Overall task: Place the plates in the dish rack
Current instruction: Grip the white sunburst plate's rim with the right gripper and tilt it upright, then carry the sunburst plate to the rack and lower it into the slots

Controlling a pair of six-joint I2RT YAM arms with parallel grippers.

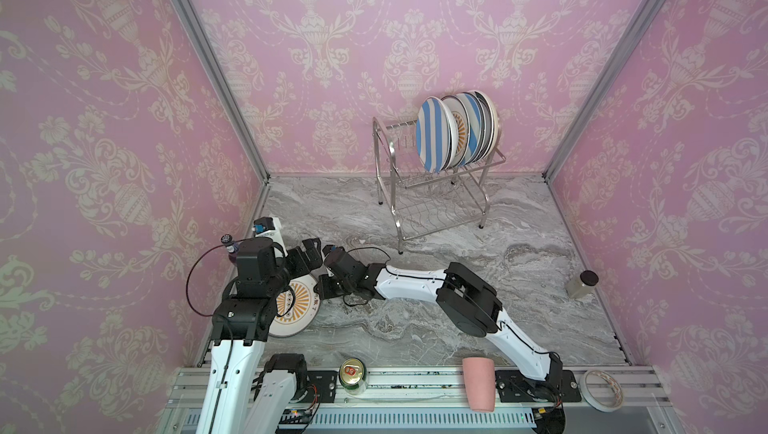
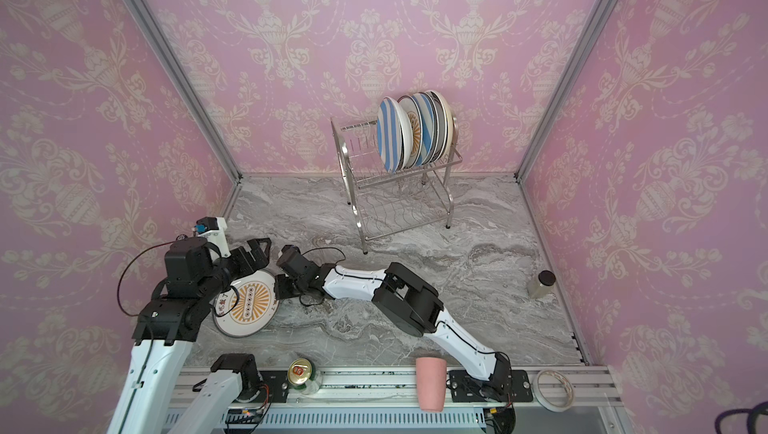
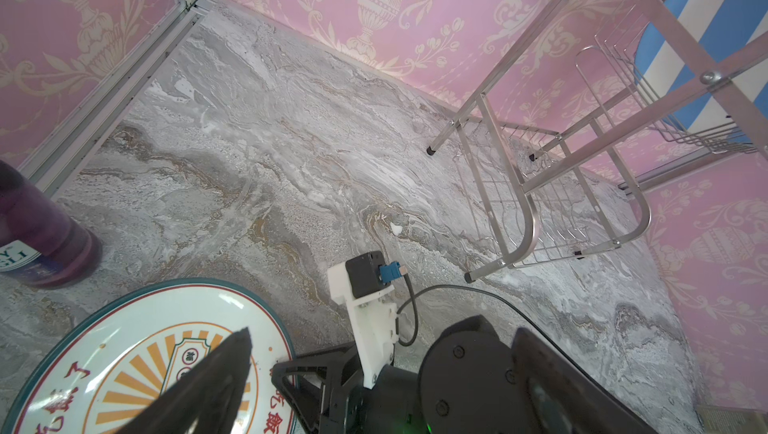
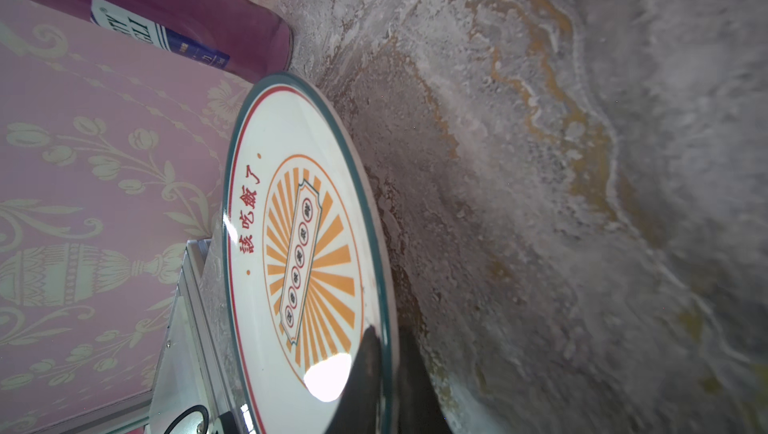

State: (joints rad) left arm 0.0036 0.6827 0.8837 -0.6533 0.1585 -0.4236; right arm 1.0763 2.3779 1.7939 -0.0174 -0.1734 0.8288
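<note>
Part of the orange-sunburst plate [image 1: 298, 301] is hidden in both top views under the left arm's elbow and wrist. Most of its face shows, lying on the desk [image 1: 415, 311] near the front left corner. The right wrist view shows it more closely: teal rim, red line, red characters and orange rays, with only the near edge running out of frame. There the right end effector [image 4: 388, 349] is closed on the rim, one dark finger over the face and one under it. Whether that edge is lifted clear of the desk I cannot tell. The left end effector [image 1: 308, 250] stands wide open with nothing in it. One blurred finger [image 3: 224, 373] shows over the plate, but contact cannot be judged. A purple bottle [image 3: 41, 228] just beside the plate is cut off at the frame edge in both wrist views and almost wholly covered by the left arm from above.

The dish rack [image 1: 440, 213] stands at the back of the desk, well apart from both arms. Its upper tier holds plates [image 1: 469, 128] on edge, with a blue-and-white striped plate [image 1: 432, 137] foremost. Behind it they overlap so tightly that their number is hard to make out. A jar [image 1: 581, 284] with a dark lid, pale inside, sits by the right wall.
</note>
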